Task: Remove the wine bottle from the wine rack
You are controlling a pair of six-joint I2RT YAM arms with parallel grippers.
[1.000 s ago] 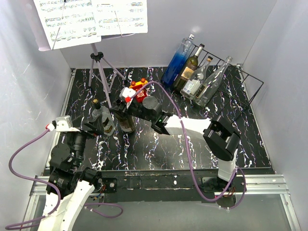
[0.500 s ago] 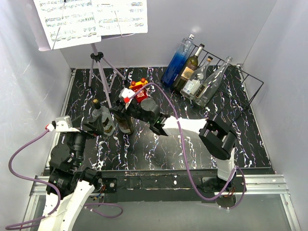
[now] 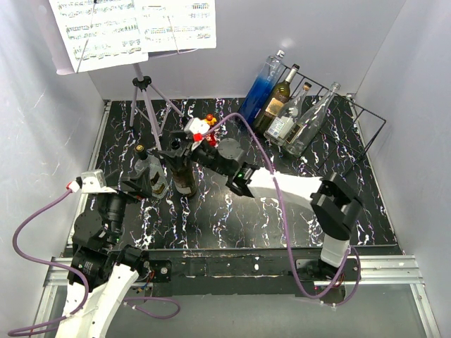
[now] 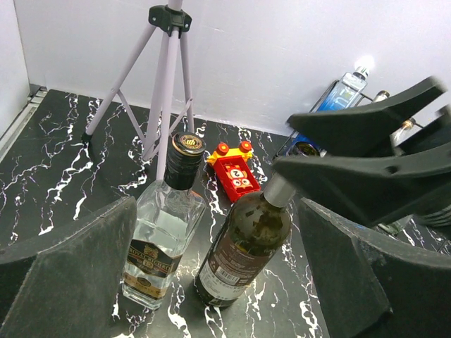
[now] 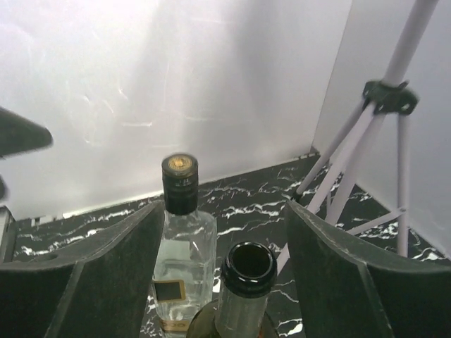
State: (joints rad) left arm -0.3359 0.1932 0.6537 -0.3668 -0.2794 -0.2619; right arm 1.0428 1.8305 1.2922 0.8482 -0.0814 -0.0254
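Right wrist view: dark bottle (image 5: 246, 282) is cut off at the shoulder by the bottom edge. Left wrist view: right gripper (image 4: 284, 146) hides the blue bottle's (image 4: 347, 90) lower part. Top view: sheet music (image 3: 134, 24) is cropped at the top edge, and the bottle labels are too small to read.

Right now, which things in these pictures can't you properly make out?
- Top view: the right arm's jaws cover the neck of the upright dark glass wine bottle.
- Right wrist view: the bottom edge cuts off that bottle's body and label.
- Left wrist view: those jaws block the black wire wine rack; the tall blue bottle peeks out above them.
- Top view: the white sheet music is too small to read.
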